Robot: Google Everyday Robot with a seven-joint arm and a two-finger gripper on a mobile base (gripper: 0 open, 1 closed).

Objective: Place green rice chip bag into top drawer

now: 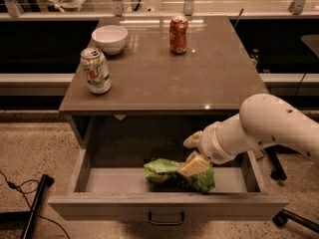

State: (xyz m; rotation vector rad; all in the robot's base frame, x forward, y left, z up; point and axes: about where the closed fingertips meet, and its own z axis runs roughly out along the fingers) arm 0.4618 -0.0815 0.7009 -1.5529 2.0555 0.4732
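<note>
The green rice chip bag (pixel 167 171) lies on the floor of the pulled-out top drawer (pixel 164 207), right of its middle. My gripper (pixel 193 153) is inside the drawer, just above the bag's right half. Its jaws stand apart: one finger (pixel 191 140) is raised clear of the bag, and the other finger (pixel 194 166) lies against the bag's top. The white arm comes in from the right over the drawer's right wall. The drawer's small dark handle (pixel 166 217) shows at the front centre.
On the table top (pixel 199 78) stand a green-and-white soda can (pixel 95 70) at front left, a white bowl (pixel 110 38) behind it and a red can (pixel 178 34) at the back. A dark stand and cable (pixel 35 203) lie on the floor at left, chair wheels (pixel 279 218) at right.
</note>
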